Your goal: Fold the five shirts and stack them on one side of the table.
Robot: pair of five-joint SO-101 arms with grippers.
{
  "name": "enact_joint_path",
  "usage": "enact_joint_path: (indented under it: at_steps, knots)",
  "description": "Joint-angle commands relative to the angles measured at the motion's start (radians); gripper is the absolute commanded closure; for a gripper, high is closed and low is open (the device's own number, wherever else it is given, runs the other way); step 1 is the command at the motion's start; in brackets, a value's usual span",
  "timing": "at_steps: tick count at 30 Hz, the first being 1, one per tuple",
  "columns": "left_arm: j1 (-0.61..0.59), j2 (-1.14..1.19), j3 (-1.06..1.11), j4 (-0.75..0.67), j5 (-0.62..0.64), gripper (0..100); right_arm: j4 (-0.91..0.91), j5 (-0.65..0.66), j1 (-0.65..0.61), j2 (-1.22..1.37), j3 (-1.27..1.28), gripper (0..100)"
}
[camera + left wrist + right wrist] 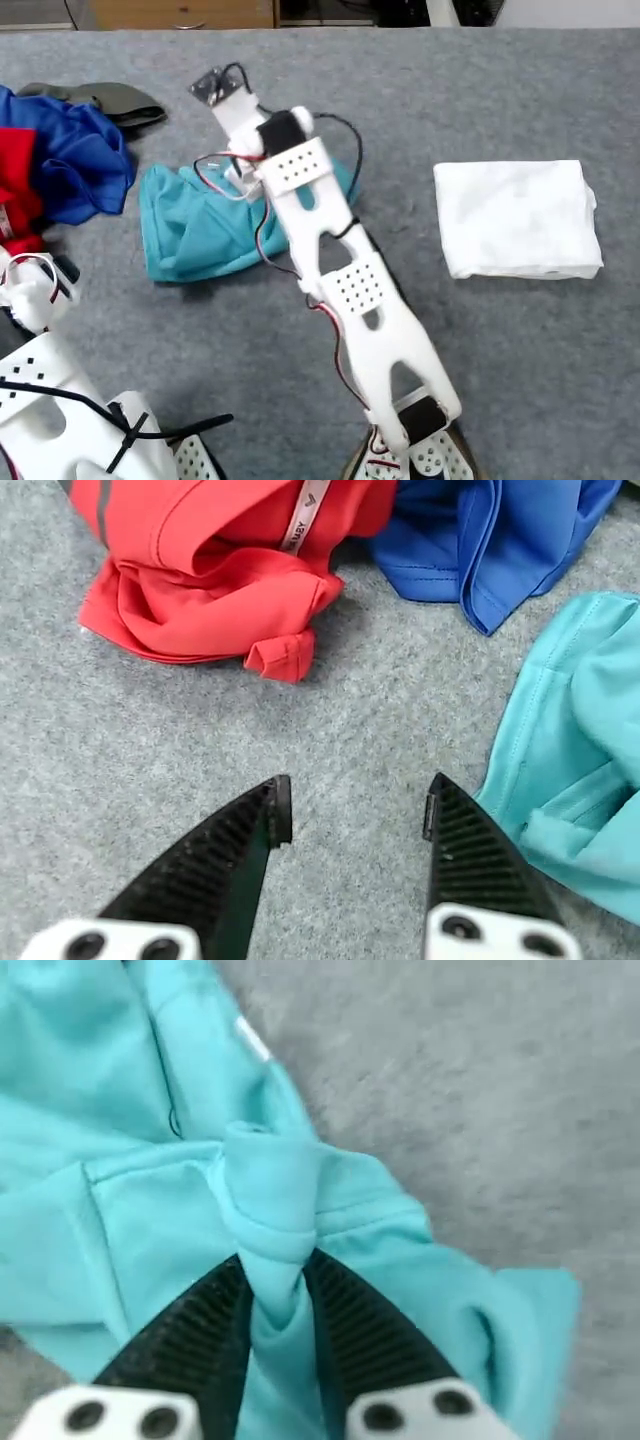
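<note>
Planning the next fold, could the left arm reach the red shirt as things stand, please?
Probably yes: the left gripper is open, with only bare table between it and the red shirt.

A folded white shirt [515, 218] lies flat on the right side of the grey counter [480, 90], well apart from the rest. A crumpled teal shirt [190, 230] sits left of centre. At the left edge, a blue shirt [75, 155] is bunched against a red shirt [15, 195], with an olive shirt [115, 100] just behind them. The right arm [340, 270] stretches from the near edge diagonally over the teal shirt. The left arm [50, 400] is at the near left corner.
</note>
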Motion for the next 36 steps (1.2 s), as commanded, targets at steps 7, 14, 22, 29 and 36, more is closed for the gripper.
enact_joint_path:
  at_steps: [7, 14, 22, 29, 36]
  knots:
    - [-0.003, -0.013, -0.014, -0.026, -0.011, 78, 0.023, 0.201, 0.015, -0.522, 0.367, 99.5]
    - [-0.003, -0.013, -0.014, -0.028, -0.011, 78, 0.009, 0.417, 0.021, -0.966, 1.024, 99.5]
    - [0.000, -0.012, -0.014, -0.071, -0.011, 78, -0.304, 0.555, 0.139, -1.460, 1.788, 98.9]
    - [0.092, -0.012, -0.008, -0.063, -0.005, 78, -0.474, 0.580, 0.297, -1.676, 2.233, 74.8]
    - [0.238, 0.062, -0.035, -0.087, 0.035, 78, -0.325, 0.743, 0.395, -1.847, 2.436, 70.3]
